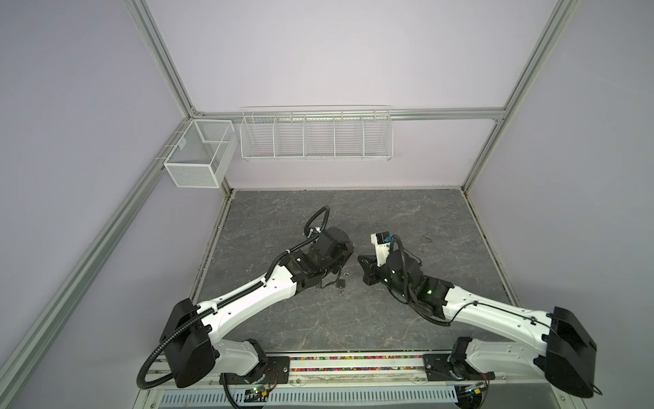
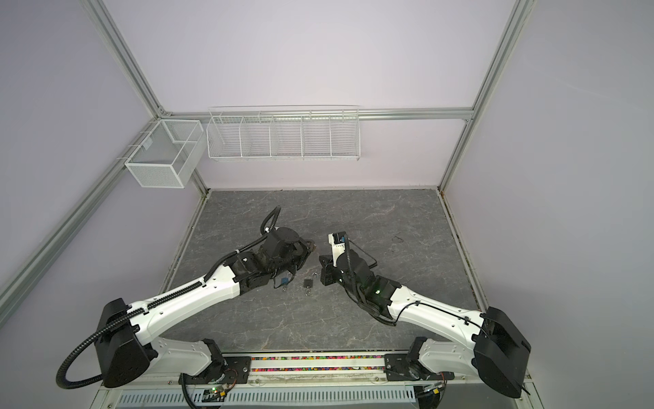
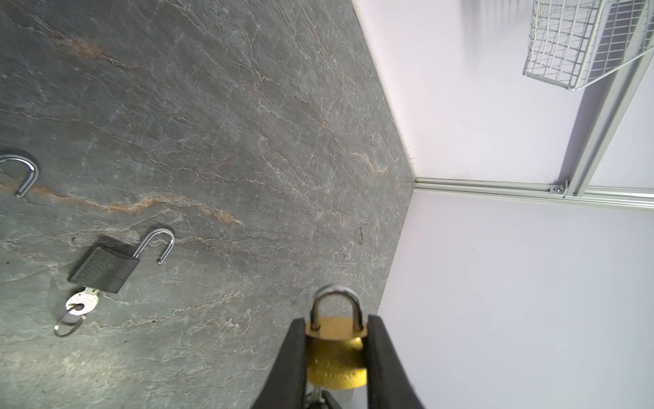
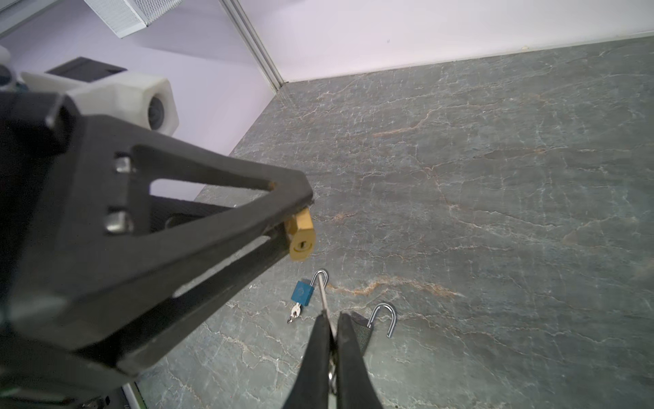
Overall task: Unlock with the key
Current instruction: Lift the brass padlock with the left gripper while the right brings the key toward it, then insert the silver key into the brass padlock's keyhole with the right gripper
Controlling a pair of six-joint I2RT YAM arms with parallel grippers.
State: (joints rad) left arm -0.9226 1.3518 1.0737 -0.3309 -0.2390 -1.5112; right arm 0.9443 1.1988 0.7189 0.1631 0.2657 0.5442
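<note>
A grey veined table (image 1: pixel 318 219) sits between lilac walls (image 1: pixel 318 53) on an aluminium frame (image 1: pixel 442 114), with wire baskets (image 1: pixel 316 140) hung at the back. A black lock (image 3: pixel 104 271) and a blue lock (image 4: pixel 302 293) lie on it, shackles sprung, keys in. The left claw (image 3: pixel 336 325) is clamped on a brass lock (image 3: pixel 334 361) with its shackle closed. The right claw (image 4: pixel 332 318) is pinched together on a key (image 4: pixel 323 295), whose tip is near the brass lock's keyhole, not in it.

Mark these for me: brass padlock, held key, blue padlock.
brass padlock (image 3: pixel 336 357), left wrist view, middle of its body.
key (image 4: pixel 323 294), right wrist view, on the blade.
blue padlock (image 4: pixel 303 292), right wrist view, middle of its body.
</note>
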